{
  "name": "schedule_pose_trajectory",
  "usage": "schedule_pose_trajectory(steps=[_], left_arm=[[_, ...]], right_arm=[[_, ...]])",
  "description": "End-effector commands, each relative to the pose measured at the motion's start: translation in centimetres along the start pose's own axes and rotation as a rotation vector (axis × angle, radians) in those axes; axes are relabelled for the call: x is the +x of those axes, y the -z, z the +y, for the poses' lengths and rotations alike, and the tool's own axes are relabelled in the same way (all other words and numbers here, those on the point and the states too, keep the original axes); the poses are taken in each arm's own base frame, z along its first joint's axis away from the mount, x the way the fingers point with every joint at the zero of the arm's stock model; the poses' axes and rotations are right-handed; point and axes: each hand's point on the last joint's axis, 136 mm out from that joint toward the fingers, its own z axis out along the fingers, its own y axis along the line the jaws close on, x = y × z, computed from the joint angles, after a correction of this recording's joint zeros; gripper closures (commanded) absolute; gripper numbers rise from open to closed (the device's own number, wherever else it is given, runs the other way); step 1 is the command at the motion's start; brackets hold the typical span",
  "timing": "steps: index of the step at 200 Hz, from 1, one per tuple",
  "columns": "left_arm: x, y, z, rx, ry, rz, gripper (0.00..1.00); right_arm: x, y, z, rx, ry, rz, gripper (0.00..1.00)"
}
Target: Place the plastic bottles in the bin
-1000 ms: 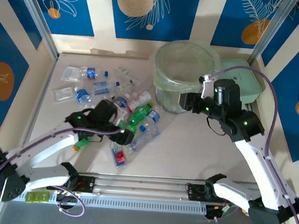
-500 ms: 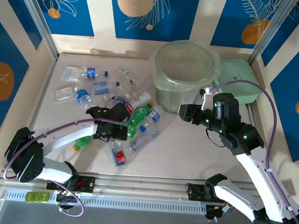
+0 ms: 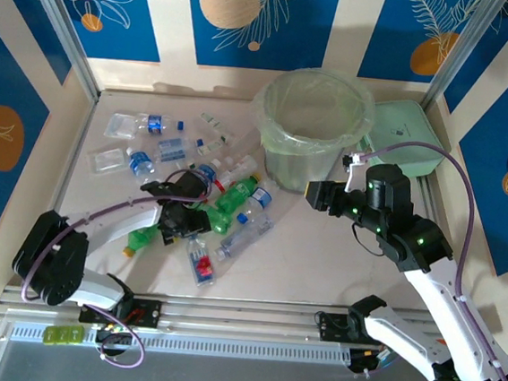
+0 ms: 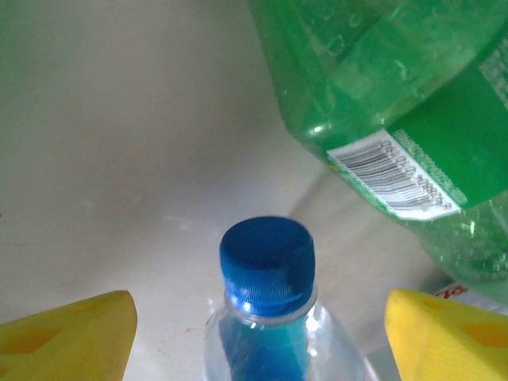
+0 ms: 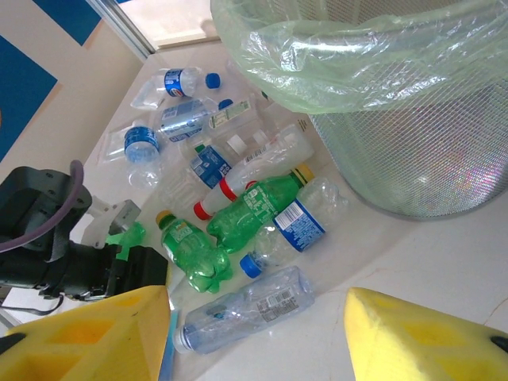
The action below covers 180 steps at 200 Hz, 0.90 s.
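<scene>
A flat pale-green square lid (image 3: 406, 122) is lying at the far right of the pale counter (image 3: 319, 260). Two flat clear packets (image 3: 116, 126) are resting at the far left. Blue leaf-patterned wall panels (image 3: 252, 28) are standing behind, and a metal rail (image 3: 250, 321) is running along the near edge.

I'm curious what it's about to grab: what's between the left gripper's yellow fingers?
A clear blue-capped bottle, its cap pointing up toward the camera, seen in the left wrist view.

Lab test cell: panel-walled table (image 3: 321, 242)
</scene>
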Motion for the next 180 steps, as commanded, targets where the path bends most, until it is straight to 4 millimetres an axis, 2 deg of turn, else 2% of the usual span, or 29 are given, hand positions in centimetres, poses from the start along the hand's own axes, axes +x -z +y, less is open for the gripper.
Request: schedule_pose_trajectory(steps=[1,61,87,116,127,150,180], left_arm=[[0.1,-1.2,0.1,0.021,0.048,0.033,0.25],[-0.8,-2.8,0.2,0.036,0.091,0.014,0.43],[-1.0,-3.3,1.2,0.004,0.106,0.002,0.58],[-1.4,-3.2,1.3,0.006,0.112,-0.018,0.73],[-1.5,-2.9,1.3,0.009,0.109,-0.025,0.79],[-1.9,-1.6,1.3,0.014,0.095,-0.059,0.82],[-2.6,1.2,0.9,0.045,0.065,-0.124,0.85]], right_arm=[[-0.3,0.5,0.1,0.004,0.003,-0.018,0.4],[-0.6,0.5,0.2,0.003,0.007,-0.019,0.4],[-0.9,0.8,0.3,0.007,0.011,-0.027,0.4],[-1.2,1.0,0.4,0.006,0.013,-0.036,0.4],[-1.1,0.9,0.5,0.0,0.011,-0.032,0.4],[-0.9,0.8,0.5,-0.005,0.006,-0.024,0.4],[-0.8,0.5,0.7,-0.017,0.009,-0.017,0.41]])
